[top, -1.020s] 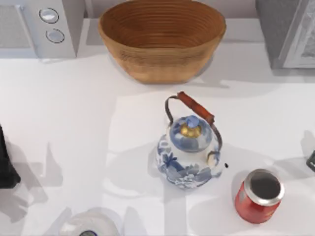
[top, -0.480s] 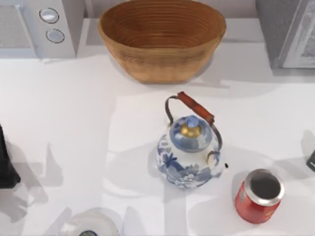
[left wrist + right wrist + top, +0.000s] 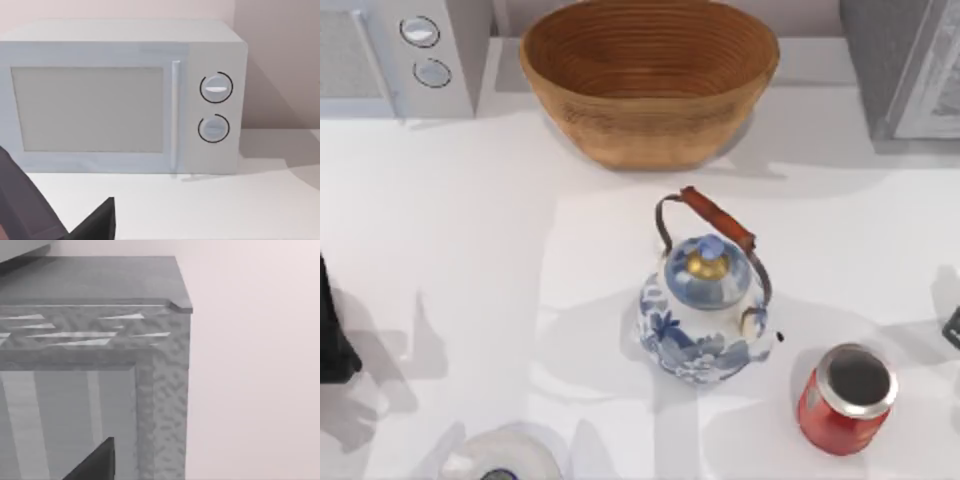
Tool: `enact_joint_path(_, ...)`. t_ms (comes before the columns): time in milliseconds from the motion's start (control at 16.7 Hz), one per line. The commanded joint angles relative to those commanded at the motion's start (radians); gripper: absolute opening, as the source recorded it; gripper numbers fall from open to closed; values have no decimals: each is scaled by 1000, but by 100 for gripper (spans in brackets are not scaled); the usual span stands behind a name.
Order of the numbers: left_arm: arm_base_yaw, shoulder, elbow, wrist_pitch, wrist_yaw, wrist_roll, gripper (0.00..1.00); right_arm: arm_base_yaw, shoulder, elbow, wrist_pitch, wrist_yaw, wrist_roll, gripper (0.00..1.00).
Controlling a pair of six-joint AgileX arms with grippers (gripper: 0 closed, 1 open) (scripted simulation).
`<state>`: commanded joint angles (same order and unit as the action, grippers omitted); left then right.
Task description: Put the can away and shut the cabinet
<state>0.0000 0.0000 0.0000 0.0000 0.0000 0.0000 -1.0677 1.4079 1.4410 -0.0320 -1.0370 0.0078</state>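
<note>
The red can with a silver top stands upright on the white table near the front right, just right of the blue-and-white teapot. The grey cabinet stands at the back right corner; the right wrist view faces its textured grey front. My right arm sits at the table's right edge, a little beyond the can and apart from it. My left arm is parked at the left edge, and nothing is held by either arm.
A woven basket stands at the back centre. A white microwave fills the back left and faces the left wrist camera. A whitish round-topped object sits at the front left edge.
</note>
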Motion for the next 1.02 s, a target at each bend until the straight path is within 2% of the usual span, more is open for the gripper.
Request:
enact_joint_path(180,0,0,0,0,0,0,100,13,-38,169,-213,2,7,100)
enact_joint_path(360,0,0,0,0,0,0,100,24,-63,277,-332,3,12,100)
enact_joint_path(780,0,0,0,0,0,0,100,24,-66,302,-356,4,13,100)
enact_joint_path(1020,0,0,0,0,0,0,100,130,-57,313,-365,96,13,100)
